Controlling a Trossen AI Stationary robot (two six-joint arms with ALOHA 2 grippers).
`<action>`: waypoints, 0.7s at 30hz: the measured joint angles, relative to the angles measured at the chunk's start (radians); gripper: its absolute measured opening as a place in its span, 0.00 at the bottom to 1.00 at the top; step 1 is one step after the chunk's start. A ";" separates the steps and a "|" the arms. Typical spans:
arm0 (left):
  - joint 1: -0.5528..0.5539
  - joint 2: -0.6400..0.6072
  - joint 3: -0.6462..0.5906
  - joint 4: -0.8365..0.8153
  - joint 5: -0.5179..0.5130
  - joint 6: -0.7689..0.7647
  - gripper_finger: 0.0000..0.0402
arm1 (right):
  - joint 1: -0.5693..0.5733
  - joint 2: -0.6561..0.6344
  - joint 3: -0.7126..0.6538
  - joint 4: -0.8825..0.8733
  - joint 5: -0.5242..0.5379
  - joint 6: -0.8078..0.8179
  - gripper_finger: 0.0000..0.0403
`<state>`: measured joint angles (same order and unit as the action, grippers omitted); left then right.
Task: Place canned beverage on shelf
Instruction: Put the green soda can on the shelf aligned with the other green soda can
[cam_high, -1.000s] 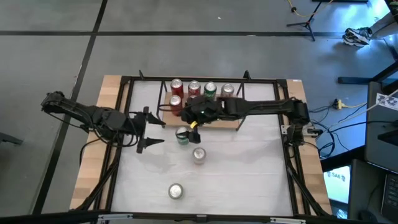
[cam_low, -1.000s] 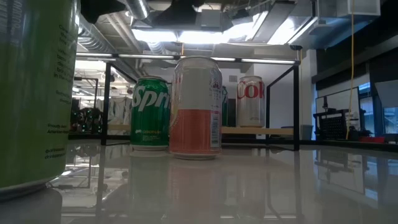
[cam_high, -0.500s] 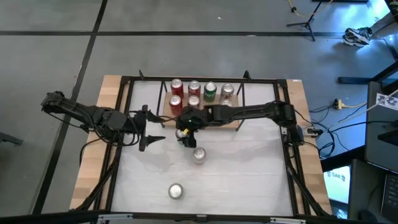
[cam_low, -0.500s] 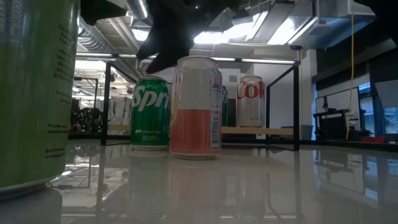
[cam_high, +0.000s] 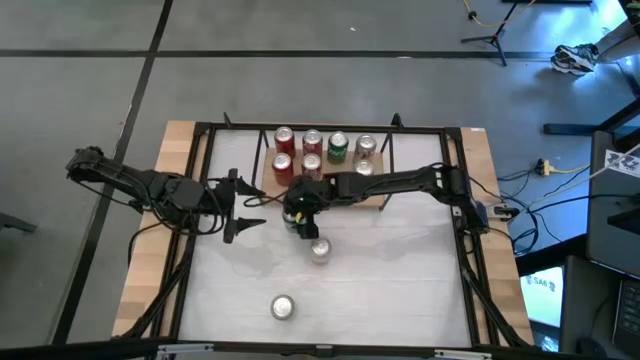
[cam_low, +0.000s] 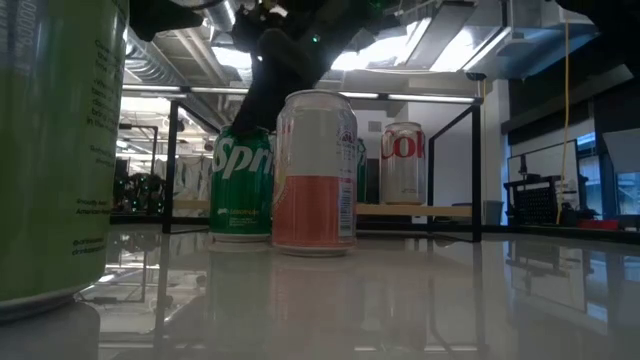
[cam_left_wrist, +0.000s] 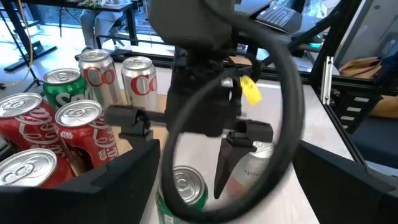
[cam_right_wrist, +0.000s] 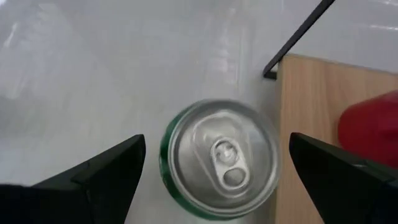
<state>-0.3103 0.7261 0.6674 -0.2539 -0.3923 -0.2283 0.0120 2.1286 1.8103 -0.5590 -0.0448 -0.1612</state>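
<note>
Grey concrete floor around a white-topped desk (cam_high: 380, 290) with wooden side strips and a black frame.

Shelf (cam_high: 372, 196): light-wood board at the desk's far edge, seven cans in two rows, seen from above. Left wrist view adds labels: red cola cans (cam_left_wrist: 87, 127), one green, two silver.

Green can (cam_right_wrist: 217, 158): upright on the desk, just beside the shelf's front corner. Right wrist view shows its silver lid and pull tab from straight above; low view shows its side lettering (cam_low: 242, 180).

Right gripper (cam_high: 296, 215): directly over the green can, jaws spread wide on either side of it, not touching.

White-and-orange can (cam_low: 316, 172): just in front of the green can, farther from the shelf.

Third can (cam_high: 283, 306): well apart from the shelf, near the desk's front; low view shows only its green side (cam_low: 55, 150), close up.

Left gripper (cam_high: 247, 211): waiting beside the shelf's left end, jaws spread, empty.
</note>
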 joint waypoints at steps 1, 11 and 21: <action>0.000 0.000 0.000 0.000 0.000 0.000 0.87 | 0.000 0.002 0.000 -0.005 0.000 -0.009 0.97; 0.000 0.000 0.000 0.000 0.000 0.000 0.87 | 0.000 0.003 0.000 -0.003 -0.072 -0.158 0.97; 0.000 0.000 0.000 0.000 0.000 -0.001 0.87 | -0.008 0.003 0.000 -0.009 -0.087 -0.224 0.97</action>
<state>-0.3099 0.7261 0.6670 -0.2539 -0.3923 -0.2291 0.0038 2.1315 1.8103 -0.5676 -0.1321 -0.3850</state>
